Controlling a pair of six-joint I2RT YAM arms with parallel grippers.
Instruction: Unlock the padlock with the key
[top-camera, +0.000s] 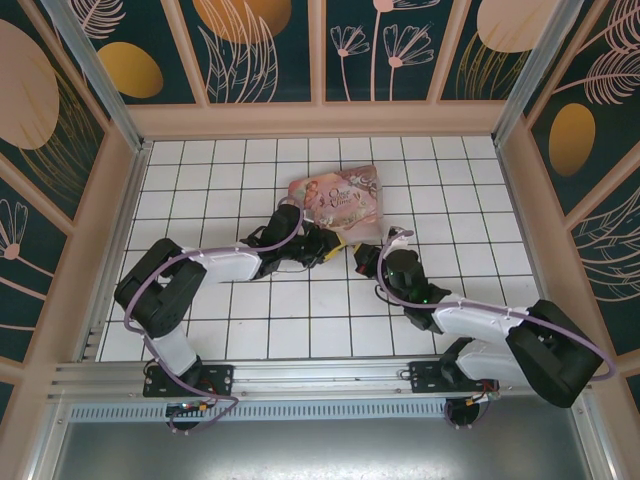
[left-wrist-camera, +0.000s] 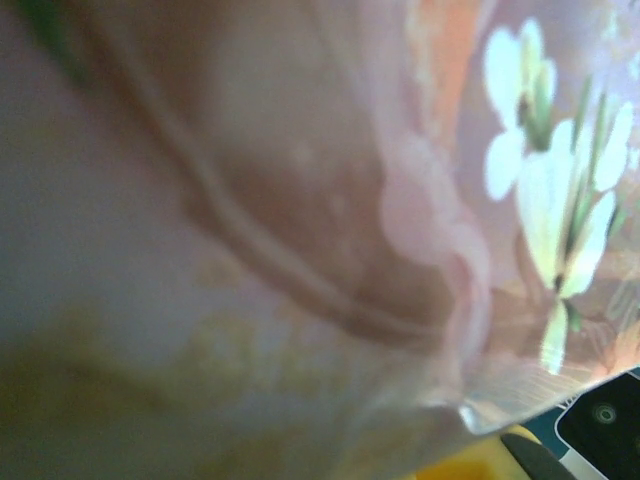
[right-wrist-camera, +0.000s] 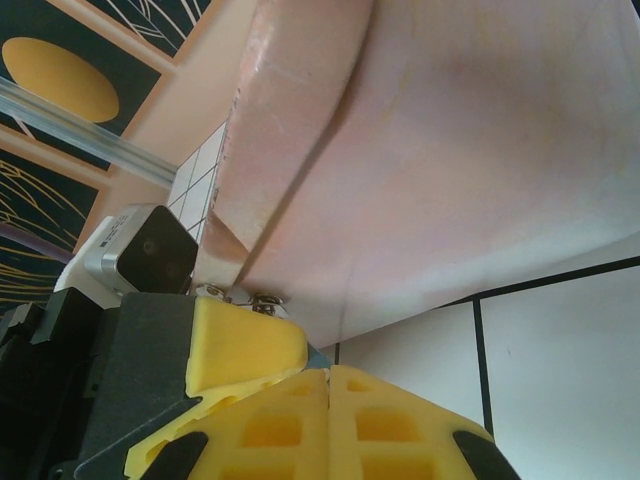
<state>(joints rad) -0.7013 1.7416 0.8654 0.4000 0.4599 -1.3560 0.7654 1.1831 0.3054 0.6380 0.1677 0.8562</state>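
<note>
Right end effector (right-wrist-camera: 328, 385) together; left end effector (top-camera: 338, 247) unclear, tin box (top-camera: 350, 195) blurring view.

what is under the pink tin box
The white tiled floor shows round the pink tin box; what lies beneath is covered by the box itself. The left gripper and right gripper crowd its near edge, hiding that part too.

Robot test cell, probably part of a laboratory, though the surrounding room cannot be made out. The left arm (top-camera: 200, 268) and right arm (top-camera: 480, 320), both trailing cables, are bolted to an aluminium rail (top-camera: 320, 375) at the near edge of a white, grid-tiled desk (top-camera: 250, 330). Aluminium posts (top-camera: 95, 70) frame wall panels (top-camera: 270, 50) printed with stylised flowers and gold discs, boxing the desk in on three sides.
</note>
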